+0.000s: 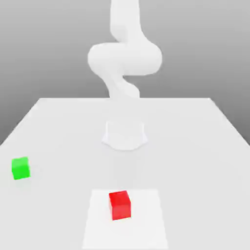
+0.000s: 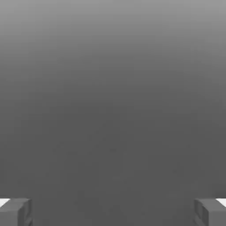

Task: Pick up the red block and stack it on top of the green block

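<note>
Pincer [image 2: 113, 212] wide; red block [image 1: 120, 204] near table [image 1: 195, 146] edge, green block [image 1: 20, 168] well apart.

I see a smooth, matt white table [image 1: 205, 146], a matt red block [image 1: 120, 204] and matt green block [image 1: 20, 168], both plain-faced, and dull grey fingertips [image 2: 15, 212] with a flat finish.

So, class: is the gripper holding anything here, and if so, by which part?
Nothing is held. The gripper has its jaws wide apart with nothing between them; the red block and green block sit apart on the table.
</note>
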Tool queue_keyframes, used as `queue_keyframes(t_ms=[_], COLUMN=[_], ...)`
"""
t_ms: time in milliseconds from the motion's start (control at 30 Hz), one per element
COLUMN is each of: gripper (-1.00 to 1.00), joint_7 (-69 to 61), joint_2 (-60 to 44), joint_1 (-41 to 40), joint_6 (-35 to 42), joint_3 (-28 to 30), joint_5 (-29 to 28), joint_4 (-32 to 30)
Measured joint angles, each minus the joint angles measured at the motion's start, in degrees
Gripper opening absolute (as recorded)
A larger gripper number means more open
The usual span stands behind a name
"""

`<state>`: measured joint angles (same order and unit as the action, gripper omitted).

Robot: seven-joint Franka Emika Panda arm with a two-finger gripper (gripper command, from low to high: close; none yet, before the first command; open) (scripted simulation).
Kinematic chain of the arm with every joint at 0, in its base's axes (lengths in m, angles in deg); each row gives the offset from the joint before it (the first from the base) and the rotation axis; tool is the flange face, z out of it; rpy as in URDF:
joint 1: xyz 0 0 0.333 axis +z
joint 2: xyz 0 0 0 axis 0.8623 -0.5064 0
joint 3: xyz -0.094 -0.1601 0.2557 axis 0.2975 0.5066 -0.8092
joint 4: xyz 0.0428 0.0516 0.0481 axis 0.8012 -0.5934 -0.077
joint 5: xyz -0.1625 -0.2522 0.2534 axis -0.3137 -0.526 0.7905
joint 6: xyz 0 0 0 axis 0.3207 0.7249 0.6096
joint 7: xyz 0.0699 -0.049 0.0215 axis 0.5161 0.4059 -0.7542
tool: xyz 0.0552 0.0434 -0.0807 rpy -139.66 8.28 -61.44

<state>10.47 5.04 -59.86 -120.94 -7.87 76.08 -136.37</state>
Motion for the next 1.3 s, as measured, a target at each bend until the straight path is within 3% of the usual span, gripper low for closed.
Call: queue_keyframes(t_ms=[400, 633, 833, 867, 1100, 1300], gripper=[0.00, 0.00, 0.00, -1.00, -1.00, -1.00], joint_7=[-6.5, -14.6, -16.7, -16.7, -16.6, -16.1], joint_2=[-25.9, -40.3, -52.6, -54.6, -55.0, -44.2], joint_1=[-0.7, -0.4, -0.8, -0.9, -1.0, -0.9], joint_6=[-15.0, -23.7, -33.7, -35.4, -35.8, -26.5], joint_3=[1.1, 1.9, 1.1, 1.0, 1.0, 1.2], joint_5=[-3.7, 0.2, 2.2, 2.3, 2.2, 1.4], joint_4=[-14.4, -22.6, -22.2, -21.9, -21.8, -23.4])
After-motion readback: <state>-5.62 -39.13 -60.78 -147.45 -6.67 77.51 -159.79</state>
